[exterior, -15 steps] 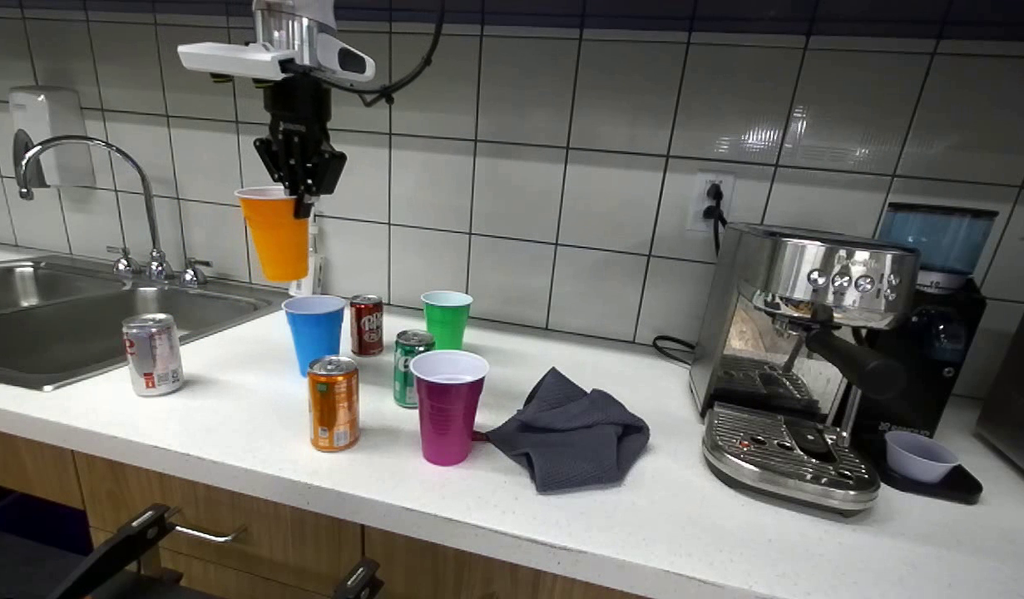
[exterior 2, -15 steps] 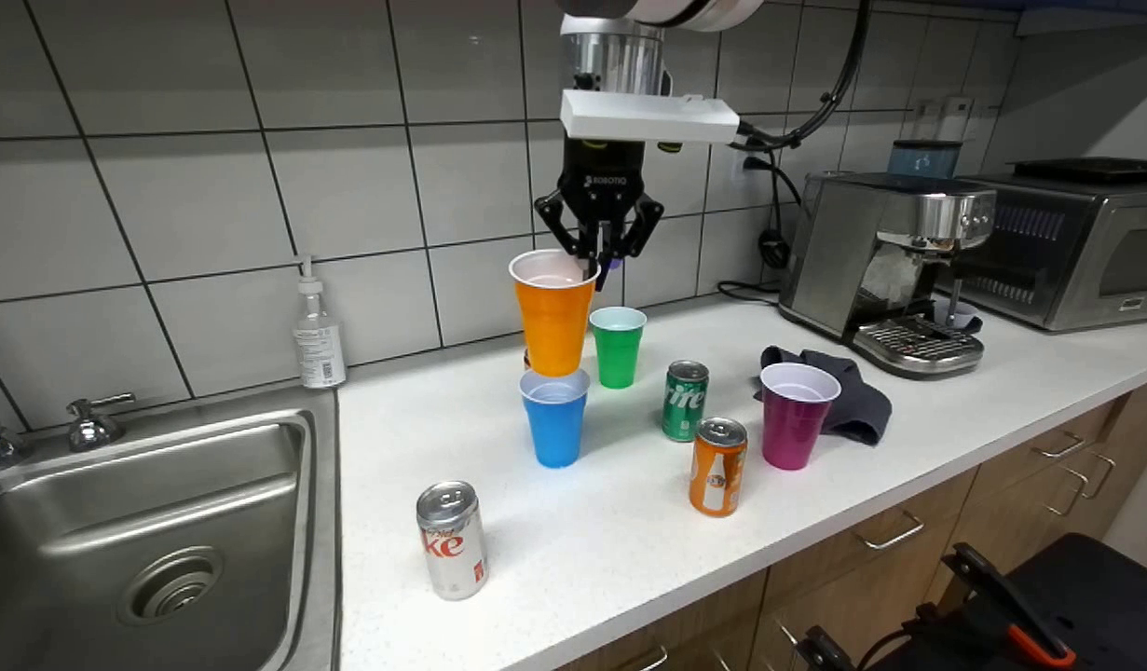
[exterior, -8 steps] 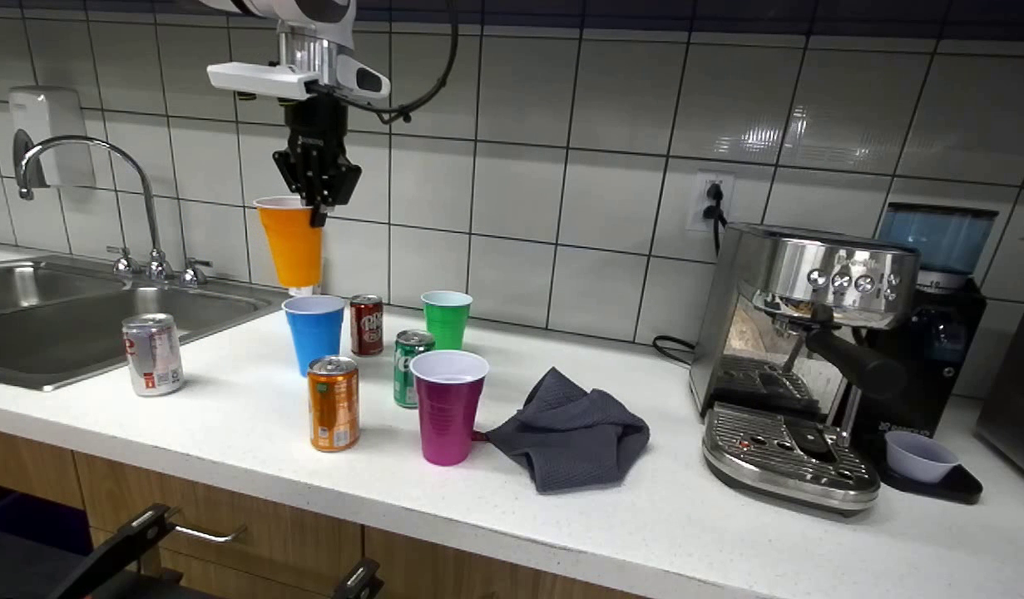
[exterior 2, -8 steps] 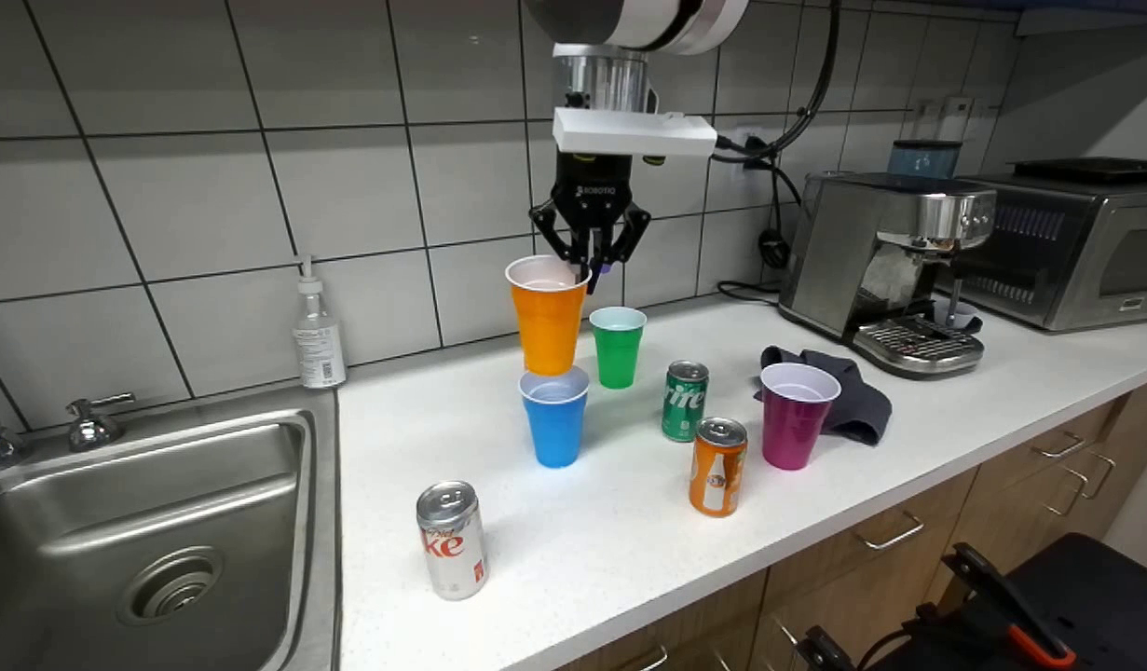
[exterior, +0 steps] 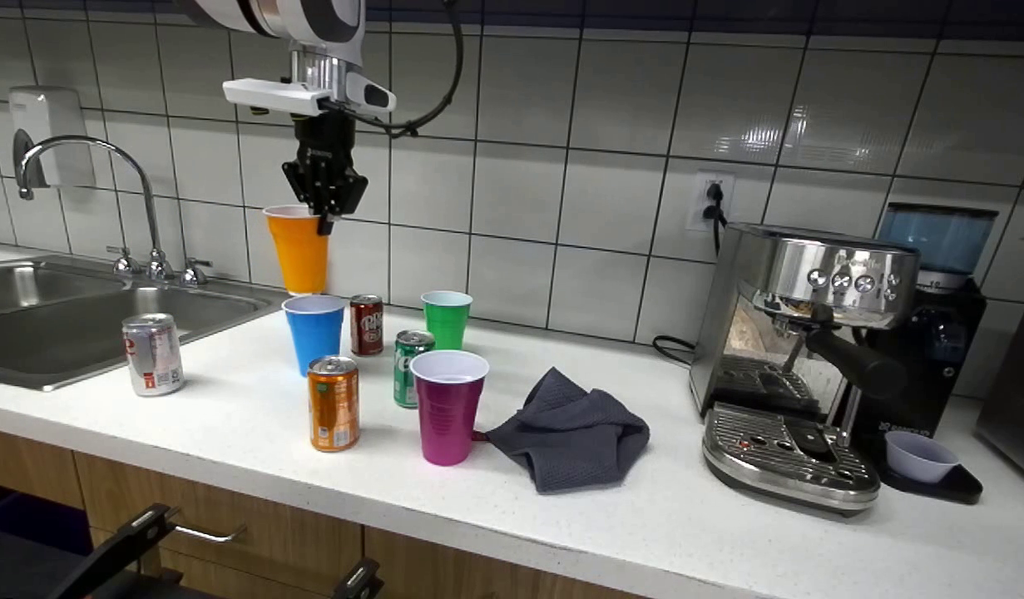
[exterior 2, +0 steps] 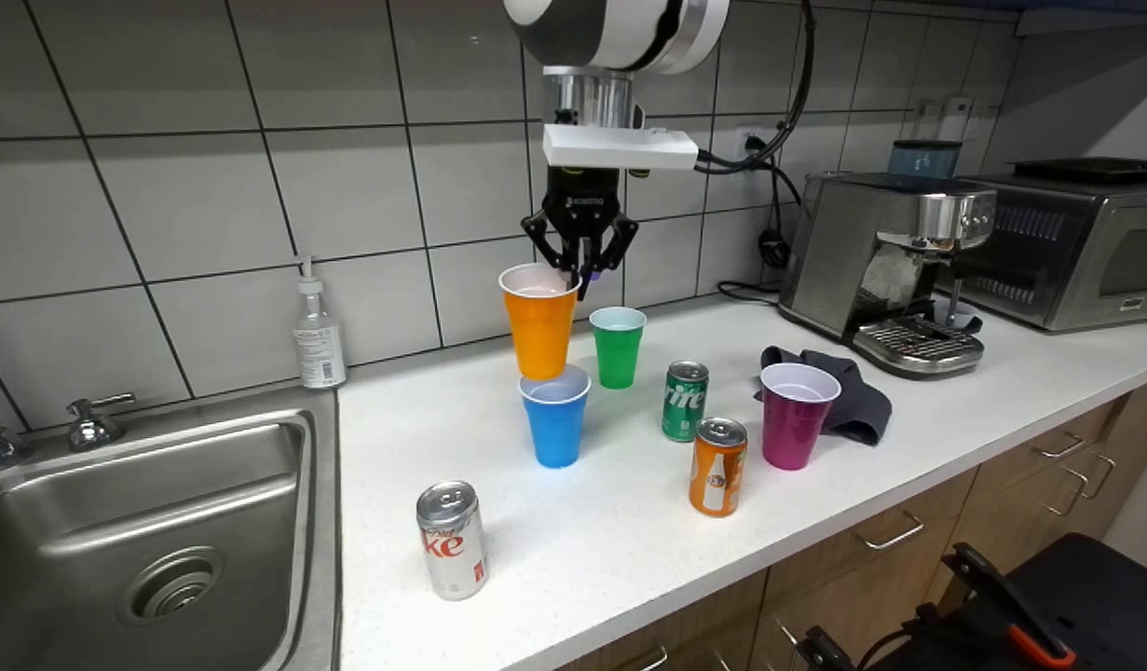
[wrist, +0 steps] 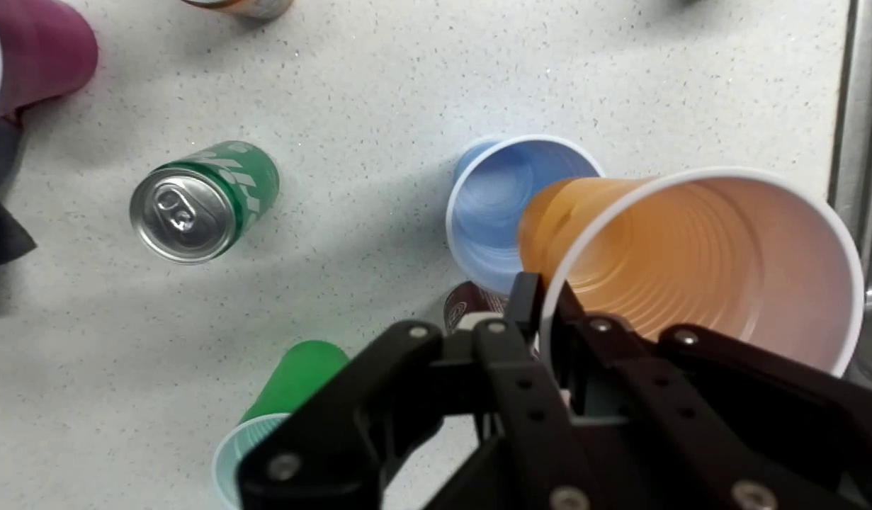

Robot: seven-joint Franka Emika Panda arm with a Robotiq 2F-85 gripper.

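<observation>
Wrist view looks down on the white speckled desk (wrist: 365,92), which in both exterior views also carries a steel espresso machine (exterior 2: 848,261) whose lettering is too blurred to read. Next in size comes the tool (wrist: 547,297), its black body marked "ROBOTIQ" in white in an exterior view. Its jaws are nearly together, clamped on the thin wall of the orange cup (exterior 2: 540,335) at the rim, with one finger (wrist: 574,329) inside the cup and the other outside. Smaller again, a clear pump bottle (exterior 2: 320,349) bears a white label in print too fine to make out. The orange cup hangs mouth up above the desk, its base right by the mouth of the blue cup (exterior 2: 556,427), which stands upright on the desk; whether the two touch cannot be told. Smallest, and all upright on the desk, are a green can (exterior 2: 685,403) reading "rite" in white on the side that shows, a silver can (exterior 2: 454,552) with "ke" in red, a dark red can (exterior: 367,327) with white lettering where "PP" can be picked out, and an orange can (exterior 2: 719,471) whose writing is too small to read.
</observation>
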